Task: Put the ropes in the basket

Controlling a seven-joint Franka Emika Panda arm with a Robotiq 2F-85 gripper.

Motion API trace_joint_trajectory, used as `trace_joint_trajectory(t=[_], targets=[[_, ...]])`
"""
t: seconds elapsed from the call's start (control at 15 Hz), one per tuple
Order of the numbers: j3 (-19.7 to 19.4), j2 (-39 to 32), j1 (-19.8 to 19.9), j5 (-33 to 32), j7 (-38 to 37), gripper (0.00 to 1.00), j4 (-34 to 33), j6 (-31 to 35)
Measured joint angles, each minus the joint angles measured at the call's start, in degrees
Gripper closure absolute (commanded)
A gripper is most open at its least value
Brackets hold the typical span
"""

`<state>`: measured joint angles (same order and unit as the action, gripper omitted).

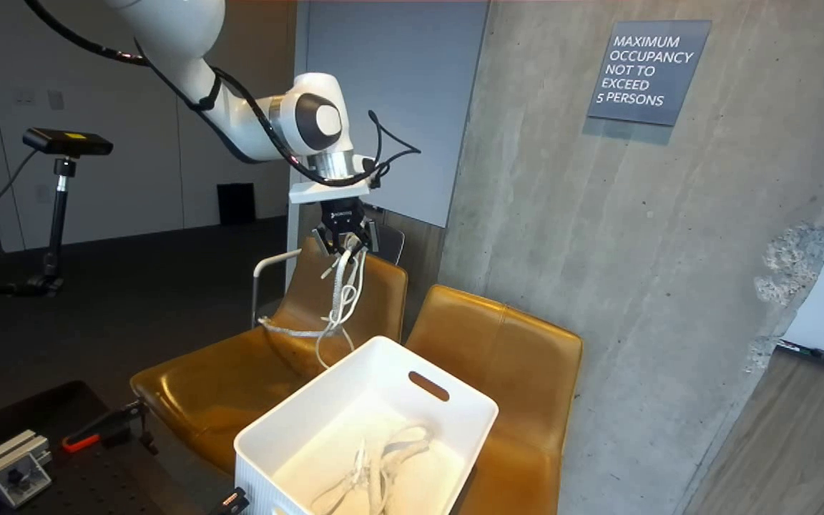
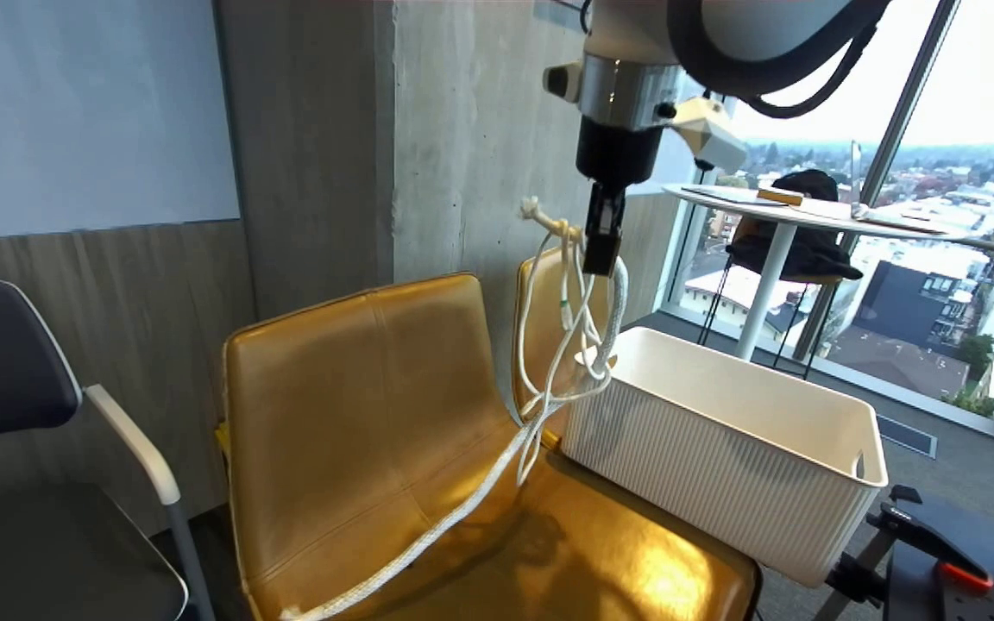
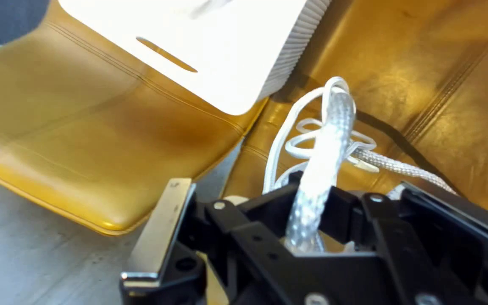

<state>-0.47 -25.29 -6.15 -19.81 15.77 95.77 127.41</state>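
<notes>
Your black two-finger gripper (image 2: 603,254) has its fingers pinching a tangle of white braided rope and thin white cord (image 3: 325,165), which hangs below them in loose loops. In both exterior views you have that bundle outside the white ribbed rectangular plastic basket (image 2: 704,466), just beside it; you cannot tell whether they touch. One braided length slants away across the tan leather chair (image 2: 333,371), and contact with the seat is unclear. Pale rope pieces (image 1: 376,479) lie on the basket's floor.
</notes>
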Motion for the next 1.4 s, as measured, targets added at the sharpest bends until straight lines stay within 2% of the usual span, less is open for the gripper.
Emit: trace_joint_trajectory(t=[0.27,0.67,1.0,1.4], targets=[[-2.8,9.3,3.8,-1.6,-0.6,1.0,3.7,-3.3],[-7.0,19.7,11.0,-4.9,1.4,1.0,4.4,-9.0],[-9.2,21.2,15.0,-6.4,3.7,1.0,1.9,-10.3],[-9.5,19.8,15.5,-7.0,5.6,1.0,-5.1,-13.8]])
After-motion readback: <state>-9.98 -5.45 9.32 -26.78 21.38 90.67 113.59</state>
